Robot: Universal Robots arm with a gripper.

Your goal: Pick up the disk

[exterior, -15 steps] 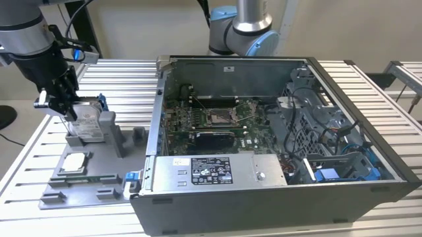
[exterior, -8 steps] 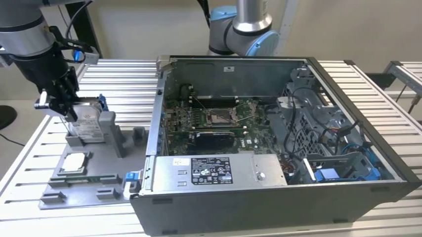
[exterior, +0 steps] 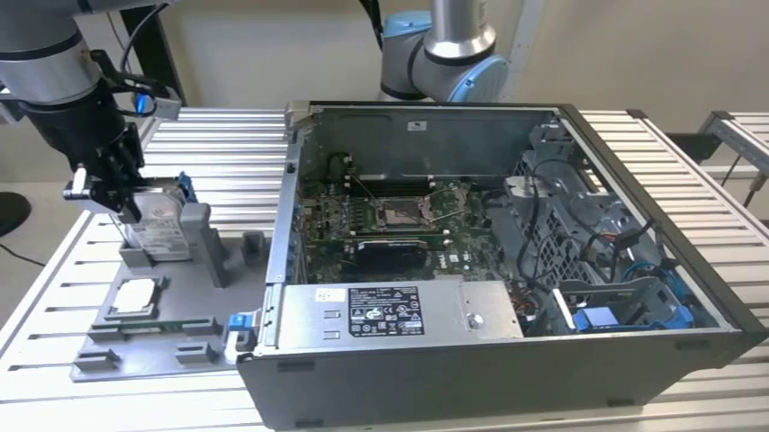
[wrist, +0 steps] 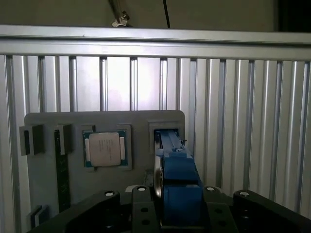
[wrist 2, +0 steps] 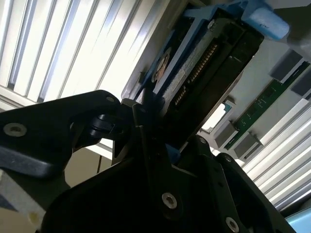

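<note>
**user1:** Where does the disk (exterior: 162,229) sit, that flat silver-grey metal hard drive in the blue plastic bracket?

**user2:** It stands on edge in a slot of the flat grey fixture plate (exterior: 180,306), on the exterior view's left of the open grey computer case (exterior: 505,270). The arm hangs vertical over it, wrist pointing down. The black gripper (exterior: 121,202) looks clamped on its two faces.

**user1:** Risks?

**user2:** Probably binding. A crooked pull could jam the disk in the slot, drag the plate or let it slip. The square silver chip (exterior: 132,297) lies near too.
</note>
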